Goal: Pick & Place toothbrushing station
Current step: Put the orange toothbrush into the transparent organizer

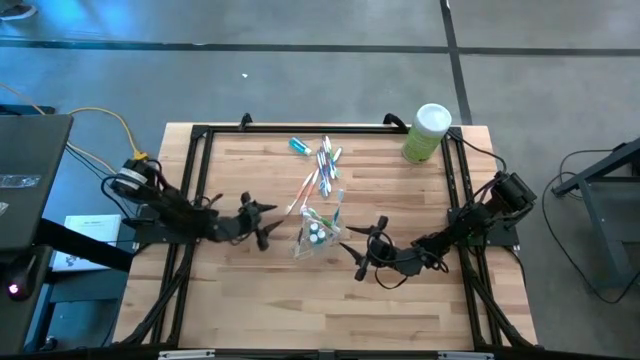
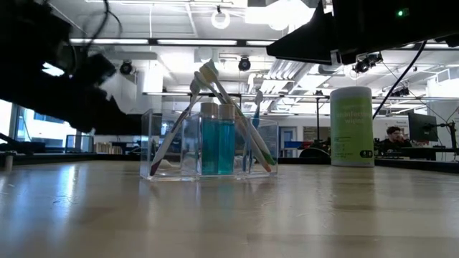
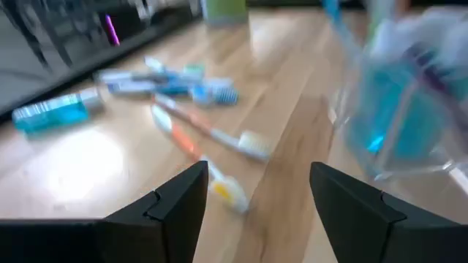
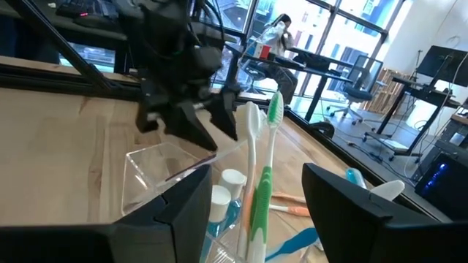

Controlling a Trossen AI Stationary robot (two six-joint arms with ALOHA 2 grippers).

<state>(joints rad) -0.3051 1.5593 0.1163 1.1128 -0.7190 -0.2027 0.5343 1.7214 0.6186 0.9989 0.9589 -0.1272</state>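
The clear plastic cup (image 1: pixel 318 232), square-walled and glossy, holds upright mouthwash bottles (image 2: pixel 218 139) and leaning toothbrushes (image 4: pixel 257 183), between the two claws. The left gripper (image 1: pixel 266 222) is partly open, empty, just beside the cup; the right gripper (image 1: pixel 366 247) is also partly open, holding nothing. Beyond them lie loose toothbrushes (image 1: pixel 322 165) and a blurred teal bottle (image 3: pixel 53 111).

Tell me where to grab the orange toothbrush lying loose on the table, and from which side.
Grip the orange toothbrush at mid-handle, coming straight down from above with the fingers set across it. It lies flat on the table, slim and long, with bare wood on both sides there. Its bristle end sits close to the clear plastic cup. The left gripper, open, is probably the nearer one.
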